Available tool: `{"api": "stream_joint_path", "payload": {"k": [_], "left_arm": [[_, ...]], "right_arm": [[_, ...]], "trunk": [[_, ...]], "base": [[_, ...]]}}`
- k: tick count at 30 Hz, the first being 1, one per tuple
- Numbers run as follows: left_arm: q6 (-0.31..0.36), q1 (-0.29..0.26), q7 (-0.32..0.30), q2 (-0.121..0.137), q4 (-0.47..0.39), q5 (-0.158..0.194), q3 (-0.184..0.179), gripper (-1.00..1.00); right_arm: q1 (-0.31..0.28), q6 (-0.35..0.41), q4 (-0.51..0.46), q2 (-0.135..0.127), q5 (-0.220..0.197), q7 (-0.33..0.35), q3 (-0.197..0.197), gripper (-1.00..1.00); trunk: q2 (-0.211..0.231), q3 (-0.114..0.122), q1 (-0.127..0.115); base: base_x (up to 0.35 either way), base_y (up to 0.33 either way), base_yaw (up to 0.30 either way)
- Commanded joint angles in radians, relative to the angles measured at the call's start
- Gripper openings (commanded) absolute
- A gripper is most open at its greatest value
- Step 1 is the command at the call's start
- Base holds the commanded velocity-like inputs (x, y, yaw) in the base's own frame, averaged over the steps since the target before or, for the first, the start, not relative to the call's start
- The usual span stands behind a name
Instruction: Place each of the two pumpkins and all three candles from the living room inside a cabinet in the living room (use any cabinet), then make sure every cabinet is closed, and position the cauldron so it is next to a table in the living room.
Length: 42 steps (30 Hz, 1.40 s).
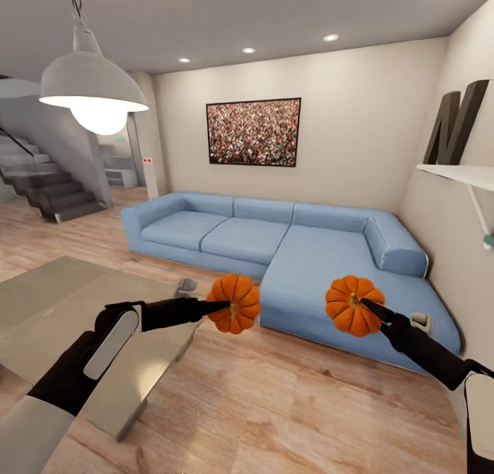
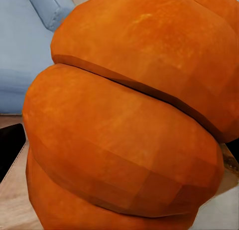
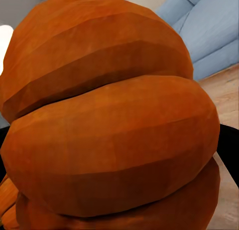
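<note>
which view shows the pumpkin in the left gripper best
The head view: the whole left pumpkin shows at the left gripper, held up in front of the blue sofa. The left wrist view gives a close-up of its orange ribs. The right wrist view shows the other pumpkin.

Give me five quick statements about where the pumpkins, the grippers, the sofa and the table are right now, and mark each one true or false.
1. Each gripper holds a pumpkin. True: the left gripper is shut on the left pumpkin, the right gripper on the right pumpkin.
2. Both pumpkins rest on the sofa. False: they are held in the air in front of the blue sofa.
3. The glossy table lies on the robot's left. True.
4. A cabinet drawer stands open ahead. False: the sofa and wall are ahead.
5. The lamp hanging at upper left is lit. True.
</note>
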Motion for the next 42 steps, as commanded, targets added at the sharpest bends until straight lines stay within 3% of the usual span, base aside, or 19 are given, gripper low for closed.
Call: {"api": "stream_joint_path", "payload": {"k": [1,23,42], "left_arm": [[0.008,-0.001,0.001,0.001,0.000,0.013,-0.001,-1.00],[0.008,-0.001,-0.001,0.002,0.000,0.013,-0.001,-1.00],[0.008,0.008,-0.003,0.001,-0.003,0.015,-0.001,-1.00]], "right_arm": [[-0.001,0.010,0.000,0.000,-0.011,0.011,-0.002,-1.00],[-0.001,0.010,0.000,0.000,-0.012,0.011,-0.002,-1.00],[-0.001,0.010,0.000,-0.002,-0.011,0.010,0.001,-1.00]], "trunk": [[0.007,0.003,-0.004],[0.161,0.086,-0.088],[0.161,0.099,-0.088]], "base": [[0.000,0.000,0.269],[0.000,0.000,0.269],[0.000,0.000,0.269]]}}
